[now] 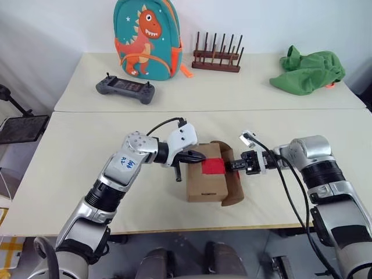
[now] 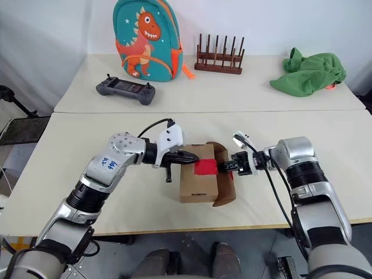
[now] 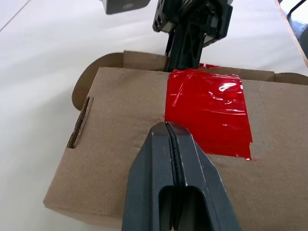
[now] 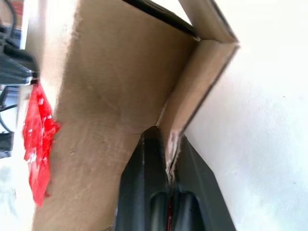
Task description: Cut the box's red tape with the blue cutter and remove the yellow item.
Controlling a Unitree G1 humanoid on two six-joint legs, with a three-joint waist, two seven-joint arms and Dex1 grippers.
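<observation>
The box (image 1: 203,186) lies in the middle of the front table, with the red tape (image 1: 213,166) on its top. Its right-hand flap (image 1: 233,185) stands open. My left gripper (image 1: 201,156) is shut, its tips over the box top just beside the tape (image 3: 207,113). A slim dark part of that gripper hangs down at the box's left edge. My right gripper (image 1: 235,165) reaches in from the right and is shut on the flap's edge (image 4: 169,144). The yellow item is hidden.
On the far table stand a dinosaur backpack (image 1: 145,38), a dark grey game controller (image 1: 125,88), a wooden peg rack (image 1: 216,58) and a green cloth heap (image 1: 308,71). A seam (image 1: 209,111) separates the two tables. A cable (image 1: 290,192) hangs from the right wrist.
</observation>
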